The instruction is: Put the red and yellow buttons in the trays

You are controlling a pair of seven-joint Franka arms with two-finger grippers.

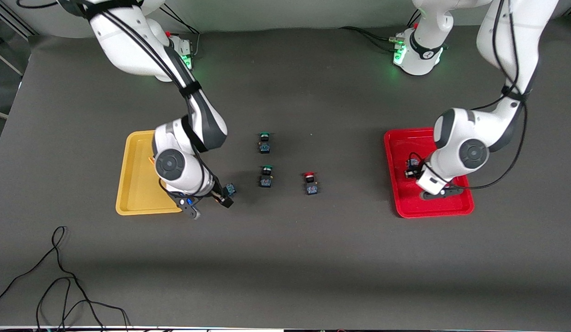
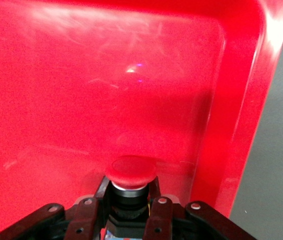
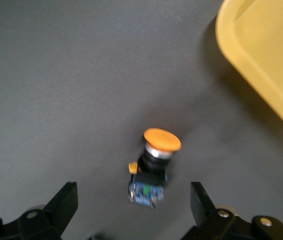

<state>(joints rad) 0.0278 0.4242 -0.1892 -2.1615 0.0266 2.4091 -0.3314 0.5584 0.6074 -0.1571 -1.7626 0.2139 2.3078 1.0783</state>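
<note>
Over the red tray (image 1: 401, 203), the left claw (image 2: 127, 210) gripped a red-capped button (image 2: 130, 171) just above the tray floor. Beside the yellow tray (image 1: 128, 193), the right claw (image 3: 131, 210) hung spread above a yellow-capped button (image 3: 154, 167) on the surface (image 1: 313, 258). Another red button (image 1: 310, 183) sat mid-surface.

No legible text, label, brand, number or sign anywhere in these views.

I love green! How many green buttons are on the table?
2. The farther green button is mid-table; the nearer green button stands beside the loose red button. More could hide under the arms.
</note>
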